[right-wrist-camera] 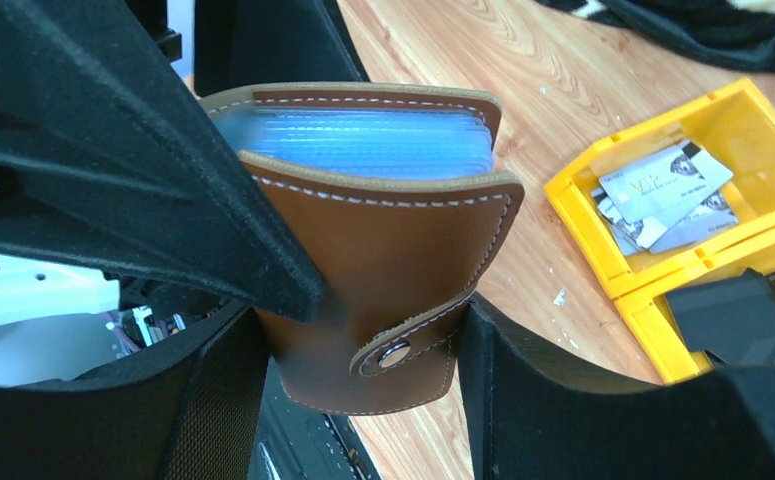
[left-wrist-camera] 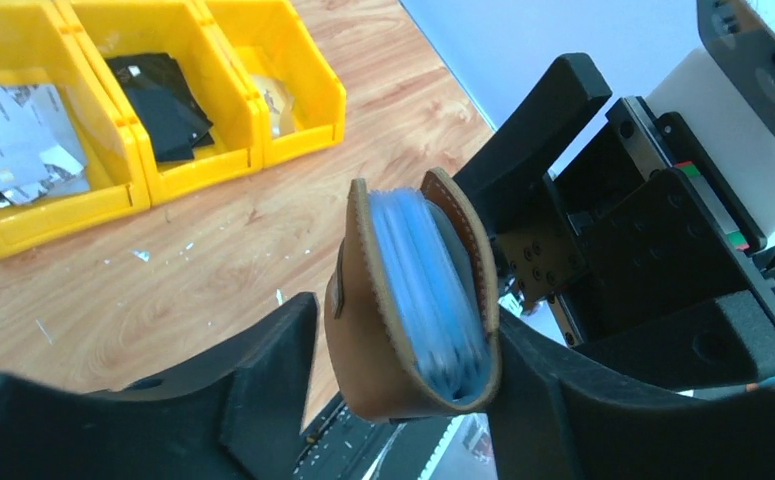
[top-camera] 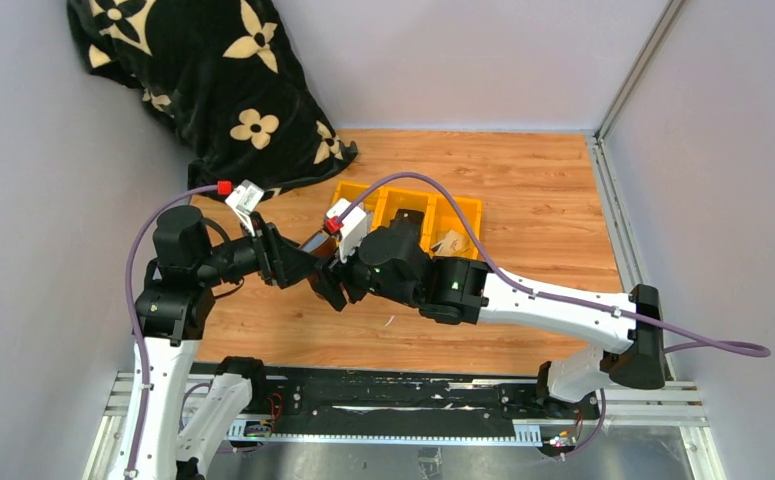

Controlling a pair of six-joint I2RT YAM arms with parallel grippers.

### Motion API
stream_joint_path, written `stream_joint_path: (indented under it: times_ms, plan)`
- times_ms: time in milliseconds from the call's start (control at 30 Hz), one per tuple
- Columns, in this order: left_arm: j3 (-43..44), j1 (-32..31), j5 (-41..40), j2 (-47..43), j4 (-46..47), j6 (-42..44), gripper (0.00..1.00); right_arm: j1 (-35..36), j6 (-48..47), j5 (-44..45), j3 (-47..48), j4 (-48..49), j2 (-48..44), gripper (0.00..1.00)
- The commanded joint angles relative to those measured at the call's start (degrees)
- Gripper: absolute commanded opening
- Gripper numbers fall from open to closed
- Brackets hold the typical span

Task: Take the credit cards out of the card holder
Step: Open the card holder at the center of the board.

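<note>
Two grippers met in mid-air above the table [left-wrist-camera: 383,110], and we saw one card holder [right-wrist-camera: 383,270] between them, well clear of the wood. Our right gripper [right-wrist-camera: 363,380] was part-closed, pinching its two side edges. The left gripper [left-wrist-camera: 413,370] straddled its leather faces from the opposite side, part-open, and we could not tell whether it gripped. The blue sleeves [right-wrist-camera: 363,140] pointed away from our right wrist, with one snap strap [right-wrist-camera: 403,345] fastened nearer the palm. We judged both arms equally near. Three yellow bins [left-wrist-camera: 203,170] sat beyond, one holding several loose cards [right-wrist-camera: 663,190].
</note>
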Motion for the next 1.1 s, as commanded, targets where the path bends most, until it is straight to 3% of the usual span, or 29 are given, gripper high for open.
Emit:
stream_joint_path:
  times_ms: [0, 133, 267, 467, 633, 900, 967, 1067]
  plan:
    - [-2.6, 0.4, -0.9, 1.0, 0.0, -1.3, 0.55, 0.6, 0.4, -1.3, 3.0, 3.6, -0.7, 0.46]
    - [-3.6, 0.4, 0.5, 0.1, 4.1, -5.6, 0.23, 0.5, 0.2, -0.7, 1.1, 5.0, -2.6, 0.48]
    - [-3.4, 0.4, 0.0, -0.5, 6.2, -8.1, 0.06, 0.4, 0.7, 4.9, -1.7, 5.3, -6.1, 0.53]
    - [-3.3, 0.4, -1.5, -0.6, 6.3, -10.8, 0.02, 0.5, 1.3, 13.6, -6.8, 8.3, -10.0, 0.53]
    - [-2.9, 0.4, -1.8, -0.3, 5.0, -11.9, 0.0, 0.6, -2.3, 13.1, -10.3, 15.9, -11.8, 0.55]
    - [-2.0, 0.4, -2.0, 0.2, 2.6, -10.7, 0.0, 0.8, -6.2, 14.5, -13.3, 21.0, -15.1, 0.45]
    - [-2.1, 0.4, -2.2, 0.3, 2.2, -10.2, 0.0, 0.8, -6.6, 13.7, -13.8, 21.3, -16.8, 0.49]
    - [-2.0, 0.4, -2.4, 0.7, 1.7, -9.2, 0.0, 0.6, -5.9, 11.4, -14.5, 21.2, -19.3, 0.65]
